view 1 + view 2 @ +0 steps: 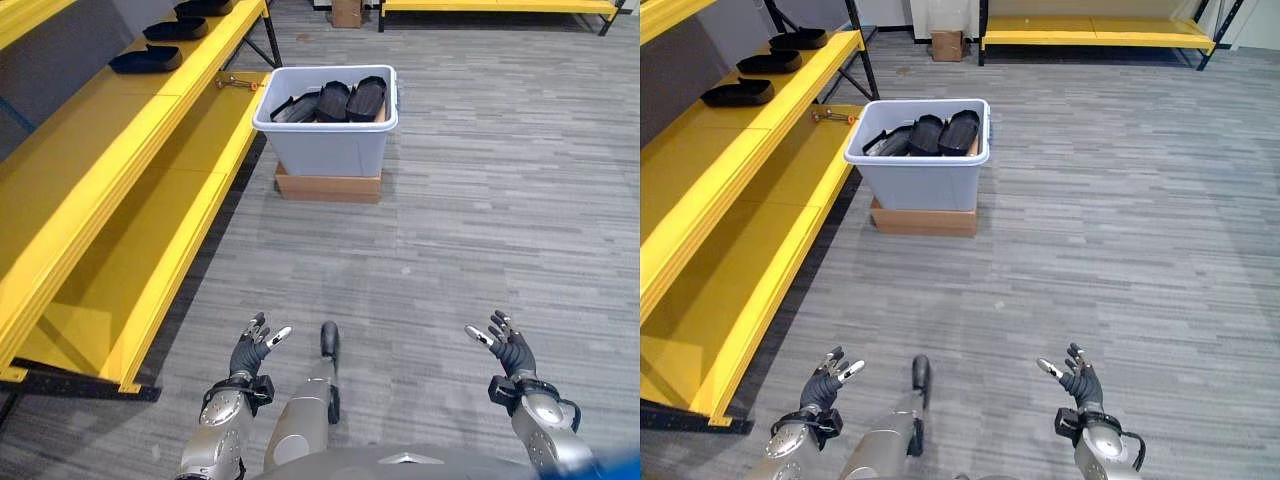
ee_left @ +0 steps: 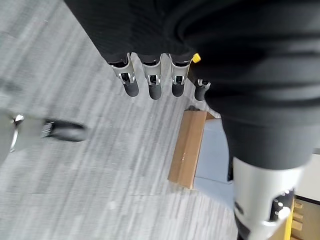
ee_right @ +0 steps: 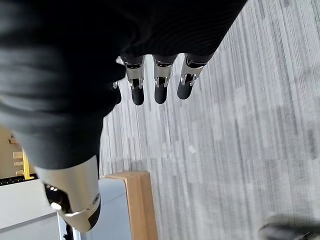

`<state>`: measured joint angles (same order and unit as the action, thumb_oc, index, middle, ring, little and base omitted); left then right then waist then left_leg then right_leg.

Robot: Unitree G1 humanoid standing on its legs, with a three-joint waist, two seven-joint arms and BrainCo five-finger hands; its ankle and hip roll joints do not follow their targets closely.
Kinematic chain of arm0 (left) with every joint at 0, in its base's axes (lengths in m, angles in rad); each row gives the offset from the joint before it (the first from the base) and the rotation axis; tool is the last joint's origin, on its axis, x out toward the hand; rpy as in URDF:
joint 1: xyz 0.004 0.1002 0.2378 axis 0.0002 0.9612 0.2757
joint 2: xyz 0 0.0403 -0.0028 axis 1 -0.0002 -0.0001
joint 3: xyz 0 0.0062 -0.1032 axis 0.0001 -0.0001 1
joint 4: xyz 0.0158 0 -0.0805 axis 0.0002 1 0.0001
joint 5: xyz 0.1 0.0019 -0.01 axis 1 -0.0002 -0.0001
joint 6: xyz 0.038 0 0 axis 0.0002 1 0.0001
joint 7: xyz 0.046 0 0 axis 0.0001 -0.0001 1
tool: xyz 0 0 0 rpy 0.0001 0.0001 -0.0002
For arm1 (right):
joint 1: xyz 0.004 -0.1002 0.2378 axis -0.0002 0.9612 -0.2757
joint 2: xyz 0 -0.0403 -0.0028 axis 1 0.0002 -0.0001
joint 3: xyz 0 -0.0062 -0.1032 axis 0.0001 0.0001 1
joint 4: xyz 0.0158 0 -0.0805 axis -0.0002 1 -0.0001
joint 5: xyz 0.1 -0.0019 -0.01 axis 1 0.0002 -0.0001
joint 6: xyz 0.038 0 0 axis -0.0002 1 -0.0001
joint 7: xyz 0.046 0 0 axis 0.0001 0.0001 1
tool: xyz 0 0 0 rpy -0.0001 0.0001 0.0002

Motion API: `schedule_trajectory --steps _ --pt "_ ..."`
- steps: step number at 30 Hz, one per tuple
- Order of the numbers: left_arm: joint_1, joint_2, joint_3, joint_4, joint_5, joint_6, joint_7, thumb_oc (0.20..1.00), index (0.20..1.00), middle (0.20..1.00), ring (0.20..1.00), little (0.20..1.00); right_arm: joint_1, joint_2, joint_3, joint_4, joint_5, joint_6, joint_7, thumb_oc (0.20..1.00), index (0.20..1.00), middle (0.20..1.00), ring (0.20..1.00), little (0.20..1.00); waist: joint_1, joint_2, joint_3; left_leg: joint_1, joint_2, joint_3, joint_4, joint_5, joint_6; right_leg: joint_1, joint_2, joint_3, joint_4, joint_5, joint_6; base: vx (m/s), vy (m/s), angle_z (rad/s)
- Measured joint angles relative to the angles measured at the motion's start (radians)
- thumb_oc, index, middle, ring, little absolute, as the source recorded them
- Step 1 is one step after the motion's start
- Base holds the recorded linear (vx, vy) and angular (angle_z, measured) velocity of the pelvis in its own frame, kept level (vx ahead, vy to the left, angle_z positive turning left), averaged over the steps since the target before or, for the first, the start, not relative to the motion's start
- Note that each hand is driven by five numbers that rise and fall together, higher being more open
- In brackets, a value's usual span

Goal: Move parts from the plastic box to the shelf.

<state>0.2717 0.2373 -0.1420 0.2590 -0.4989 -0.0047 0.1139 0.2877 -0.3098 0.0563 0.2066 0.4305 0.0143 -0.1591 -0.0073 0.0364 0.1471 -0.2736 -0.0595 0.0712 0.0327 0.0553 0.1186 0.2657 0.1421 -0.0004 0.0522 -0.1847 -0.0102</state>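
A grey plastic box (image 1: pixel 327 135) stands on a flat cardboard base (image 1: pixel 328 186) on the floor ahead, holding several black parts (image 1: pixel 334 101). To its left runs the yellow shelf (image 1: pixel 120 170), with three black parts (image 1: pixel 147 60) lying on its upper level. My left hand (image 1: pixel 250 351) hovers low at the bottom left, far short of the box, fingers straight and empty. At the bottom right my right hand (image 1: pixel 508 349) is held the same way, open and empty. The left wrist view looks past its fingers (image 2: pixel 152 85) to the cardboard base (image 2: pixel 187 147) and the box.
A small cardboard carton (image 1: pixel 347 12) sits on the floor at the far end. Another yellow rack (image 1: pixel 500 8) runs along the back wall. A small metal piece (image 1: pixel 236 84) lies on the lower shelf level by the box. Grey plank floor stretches between me and the box.
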Motion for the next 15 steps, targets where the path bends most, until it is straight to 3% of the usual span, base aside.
schedule_trajectory --steps 1,2,4,5,6,7,8,11,13,14,15 --pt "-0.007 0.015 -0.002 -0.001 0.0 -0.001 0.002 1.0 1.0 1.0 1.0 1.0 0.0 0.018 0.01 0.003 -0.006 0.001 -0.001 1.0 1.0 1.0 1.0 1.0 0.0 0.003 -0.007 0.072 0.002 -0.037 -0.07 0.103 0.101 -0.005 0.004 0.013 0.089 -0.03 0.056 0.29 0.309 -0.65" --pt "-0.016 0.022 -0.005 -0.002 -0.001 -0.001 0.003 1.0 1.0 1.0 1.0 1.0 -0.008 0.032 0.019 0.002 -0.012 0.001 0.003 1.0 1.0 1.0 1.0 1.0 0.006 -0.009 -0.016 0.107 -0.001 -0.056 -0.102 0.134 0.124 -0.051 -0.024 0.011 0.172 -0.102 0.064 0.25 0.308 -0.68" --pt "-0.032 0.017 -0.009 -0.005 -0.001 -0.001 0.002 1.0 1.0 1.0 1.0 1.0 -0.01 0.032 0.022 -0.025 -0.013 -0.002 0.008 1.0 1.0 1.0 1.0 1.0 -0.008 -0.005 -0.024 0.133 -0.011 -0.052 -0.117 0.131 0.102 -0.077 -0.113 0.013 0.133 -0.119 0.078 0.17 0.228 -0.36" --pt "-0.061 0.021 -0.011 -0.004 -0.002 -0.002 0.003 1.0 1.0 1.0 1.0 1.0 -0.015 0.035 0.022 -0.032 -0.013 -0.001 0.006 1.0 1.0 1.0 1.0 1.0 -0.018 -0.014 -0.023 0.129 -0.026 -0.045 -0.101 0.12 0.087 -0.099 -0.179 0.01 0.092 -0.104 0.101 0.17 0.237 0.29" --pt "-0.128 0.022 -0.008 -0.002 -0.003 -0.006 0.013 1.0 1.0 1.0 1.0 1.0 -0.018 0.046 0.032 -0.03 -0.013 0.006 0.007 1.0 1.0 1.0 1.0 1.0 -0.024 -0.041 -0.026 0.124 -0.061 -0.053 -0.076 0.092 0.043 -0.139 -0.279 0.02 0.028 -0.072 0.142 0.22 0.307 0.34" --pt "-0.145 0.029 -0.008 -0.003 -0.003 -0.009 0.017 1.0 1.0 1.0 1.0 1.0 -0.028 0.058 0.038 -0.029 -0.013 0.008 0.007 1.0 1.0 1.0 1.0 1.0 -0.016 -0.052 -0.022 0.124 -0.07 -0.054 -0.062 0.076 0.04 -0.158 -0.305 0.02 0.016 -0.031 0.147 0.21 0.309 0.3" --pt "-0.153 0.039 -0.009 -0.002 -0.003 -0.008 0.019 1.0 1.0 1.0 1.0 1.0 -0.028 0.069 0.043 -0.029 -0.013 0.009 0.008 1.0 1.0 1.0 1.0 1.0 -0.008 -0.062 -0.02 0.124 -0.076 -0.053 -0.047 0.055 0.034 -0.177 -0.319 0.022 0.036 0.002 0.147 0.09 0.149 0.15" --pt "-0.135 0.06 -0.012 -0.001 -0.003 -0.004 0.026 1.0 1.0 1.0 1.0 1.0 -0.045 0.078 0.042 -0.029 -0.012 0.01 0.01 1.0 1.0 1.0 1.0 1.0 0.006 -0.038 -0.026 0.162 -0.055 -0.074 -0.028 0.018 0.012 -0.253 -0.296 0.026 0.288 -0.015 0.151 0.06 0.226 0.09" --pt "-0.119 0.085 -0.018 -0.002 -0.003 -0.001 0.035 1.0 1.0 1.0 1.0 1.0 -0.048 0.074 0.038 -0.034 -0.011 0.003 0.008 1.0 1.0 1.0 1.0 1.0 -0.011 -0.027 -0.008 0.189 -0.057 -0.101 -0.014 -0.003 0.026 -0.387 -0.285 0.045 0.612 0.041 0.122 0.1 0.208 0.4" --pt "-0.104 0.092 -0.017 -0.006 -0.003 -0.001 0.04 1.0 1.0 1.0 1.0 1.0 -0.029 0.073 0.037 -0.031 -0.01 0.004 0.008 1.0 1.0 1.0 1.0 1.0 -0.016 -0.022 -0.013 0.203 -0.06 -0.109 -0.019 -0.017 0.032 -0.445 -0.288 0.045 0.69 0.046 0.118 0.23 0.285 0.17" --pt "-0.084 0.099 -0.01 -0.013 -0.002 -0.003 0.045 1.0 1.0 1.0 1.0 1.0 -0.012 0.073 0.041 -0.03 -0.011 0.004 0.008 1.0 1.0 1.0 1.0 1.0 -0.001 -0.022 -0.003 0.208 -0.07 -0.106 -0.001 -0.059 0.077 -0.511 -0.293 0.038 0.722 0.042 0.113 0.29 0.229 -0.2"
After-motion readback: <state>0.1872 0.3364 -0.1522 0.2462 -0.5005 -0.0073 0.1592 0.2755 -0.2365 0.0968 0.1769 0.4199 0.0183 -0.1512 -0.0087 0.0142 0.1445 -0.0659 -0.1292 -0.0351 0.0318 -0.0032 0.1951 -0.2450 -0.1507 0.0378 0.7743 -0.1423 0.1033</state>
